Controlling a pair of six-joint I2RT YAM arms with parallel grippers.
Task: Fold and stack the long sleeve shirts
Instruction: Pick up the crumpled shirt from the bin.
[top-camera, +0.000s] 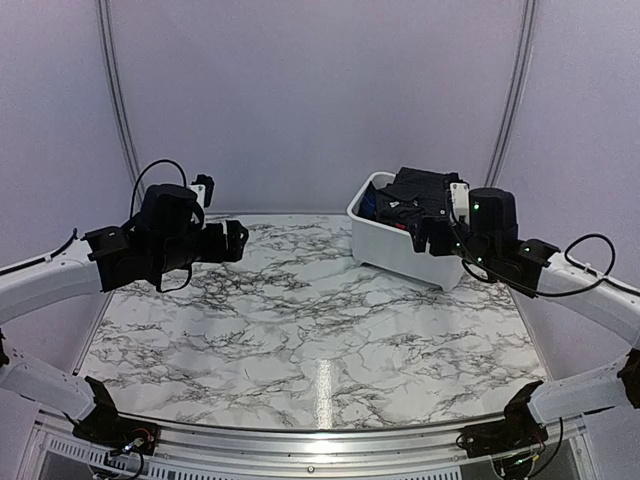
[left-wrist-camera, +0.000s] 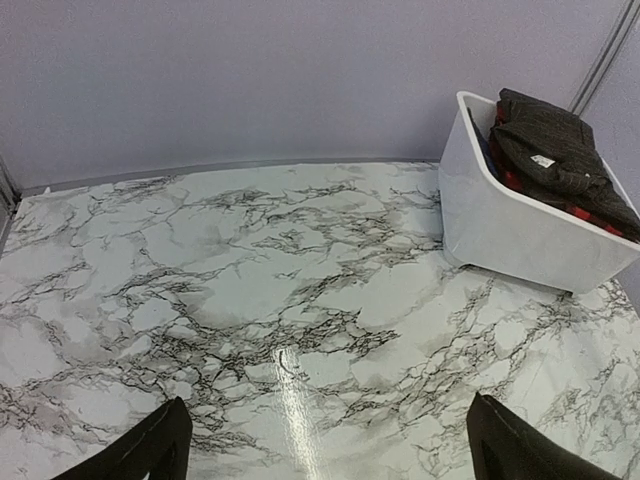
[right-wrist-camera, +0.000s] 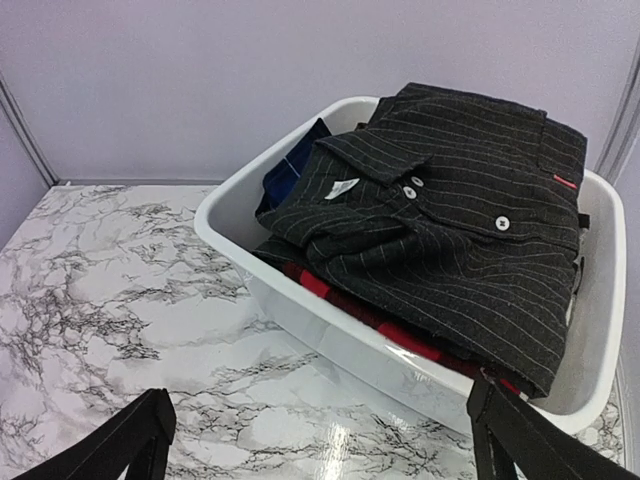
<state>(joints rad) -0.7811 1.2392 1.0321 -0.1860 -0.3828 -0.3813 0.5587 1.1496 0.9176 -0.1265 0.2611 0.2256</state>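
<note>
A black pinstriped shirt (right-wrist-camera: 440, 220) lies loosely folded on top of the pile in a white bin (right-wrist-camera: 290, 285), collar and pale buttons facing up. A red-and-black plaid shirt (right-wrist-camera: 400, 340) shows beneath it, and a blue garment (right-wrist-camera: 290, 170) is tucked against the bin's far-left wall. The bin sits at the far right of the marble-patterned tabletop (top-camera: 300, 340), near the back wall. It appears to serve as the supply from which shirts must be lifted before folding.

The right end effector (right-wrist-camera: 320, 430) hovers on the bin's near side, jaws spread wide and holding nothing. It is aimed at the top shirt, a stance that suggests it is poised for a first pick. The left end effector (left-wrist-camera: 328, 430), likewise wide open and empty, hangs above the left side of the tabletop, well apart from the bin.

Between the 2 arms the tabletop offers a broad bare stretch for spreading and folding. The bin's raised rim is the 1 edge the right arm would have to clear, and the shirt pile rises above that rim.
</note>
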